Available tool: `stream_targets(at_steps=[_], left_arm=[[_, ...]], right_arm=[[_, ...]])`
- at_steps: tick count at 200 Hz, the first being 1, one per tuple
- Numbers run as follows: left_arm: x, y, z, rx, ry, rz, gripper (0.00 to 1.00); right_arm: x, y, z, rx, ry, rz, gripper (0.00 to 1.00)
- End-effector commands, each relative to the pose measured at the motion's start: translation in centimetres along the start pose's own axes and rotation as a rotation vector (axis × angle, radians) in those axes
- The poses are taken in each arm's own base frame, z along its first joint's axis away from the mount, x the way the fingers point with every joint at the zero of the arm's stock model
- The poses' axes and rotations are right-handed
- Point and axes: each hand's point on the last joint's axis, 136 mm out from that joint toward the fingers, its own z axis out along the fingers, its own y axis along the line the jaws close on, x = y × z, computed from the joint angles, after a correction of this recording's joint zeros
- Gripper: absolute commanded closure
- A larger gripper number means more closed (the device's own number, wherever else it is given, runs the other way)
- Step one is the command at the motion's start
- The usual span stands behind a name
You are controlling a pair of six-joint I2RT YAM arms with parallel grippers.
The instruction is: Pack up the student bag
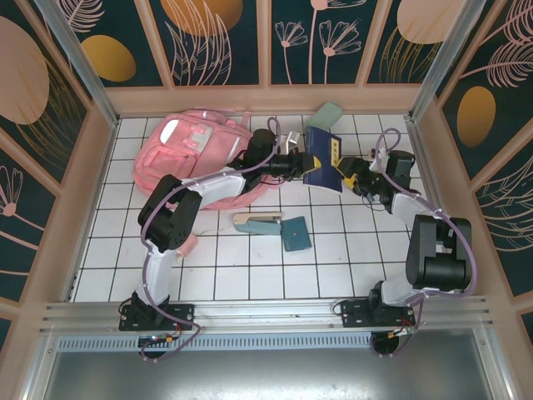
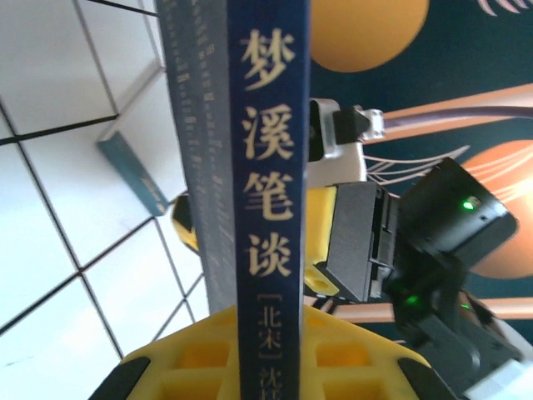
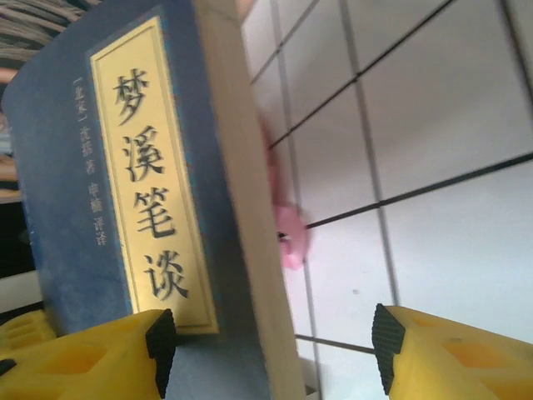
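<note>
Left gripper point(image 1: 297, 160) grips one blue book point(image 1: 320, 147) near one student bag point(image 1: 187, 154)

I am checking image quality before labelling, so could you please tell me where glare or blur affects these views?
Top external view: the pale reflective strip on the large soft pink backpack is blown out to white. Left wrist view: the gold lettering on the navy blue book is crisp. Right wrist view: soft all over, lettering readable, the white tiled table's grid lines fuzzy.
</note>
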Motion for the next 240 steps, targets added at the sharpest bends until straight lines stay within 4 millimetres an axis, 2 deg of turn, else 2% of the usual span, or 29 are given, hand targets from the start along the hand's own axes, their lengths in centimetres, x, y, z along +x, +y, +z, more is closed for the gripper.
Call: stream_targets(at_steps=[1, 18, 37, 55, 72, 96, 107, 116, 126, 141, 155, 204, 240], left_arm=[[0.2, -4.9, -1.1, 0.144, 0.022, 0.062, 1.0], [0.4, -5.1, -1.2, 0.166, 0.028, 0.058, 1.0], [0.5, -4.9, -1.3, 0.164, 0.03, 0.058, 1.0], [0.4, -4.2, -1.4, 0.135, 0.03, 0.061, 1.0], [0.2, -3.2, -1.5, 0.088, 0.027, 0.071, 1.0], [-0.7, -0.8, -2.4, -0.075, 0.006, 0.127, 0.93], [-1.2, 0.3, -2.9, -0.163, 0.0, 0.162, 0.76], [-1.7, 1.3, -3.6, -0.244, -0.006, 0.191, 0.73], [-2.4, 2.3, -4.5, -0.33, -0.023, 0.217, 0.69], [-3.6, 3.6, -6.4, -0.456, -0.06, 0.25, 0.54], [-4.8, 5.2, -8.7, -0.621, -0.108, 0.293, 0.48], [-7.5, 10.2, -16.4, -1.184, -0.163, 0.467, 0.41], [-7.8, 13.1, -19.1, -1.401, -0.121, 0.538, 0.43]], right_arm=[[0.5, 3.4, -0.4, -0.194, 0.057, -0.018, 0.31], [0.6, 4.3, -0.4, -0.246, 0.083, -0.017, 0.32], [0.7, 4.7, -0.5, -0.267, 0.091, -0.017, 0.42], [0.5, 5.0, -0.7, -0.266, 0.083, -0.025, 0.63], [0.3, 4.9, -0.9, -0.248, 0.075, -0.038, 1.0], [0.2, 4.7, -1.2, -0.206, 0.054, -0.061, 1.0], [0.2, 4.7, -1.3, -0.195, 0.045, -0.071, 1.0], [0.4, 4.5, -1.3, -0.185, 0.043, -0.077, 1.0], [0.4, 4.5, -1.4, -0.179, 0.039, -0.086, 1.0], [0.7, 4.3, -1.3, -0.159, 0.034, -0.093, 1.0], [1.2, 4.3, -1.0, -0.148, 0.036, -0.105, 1.0], [2.9, 4.1, 0.4, -0.13, 0.068, -0.116, 1.0], [3.4, 4.0, 1.1, -0.131, 0.083, -0.107, 1.0]])
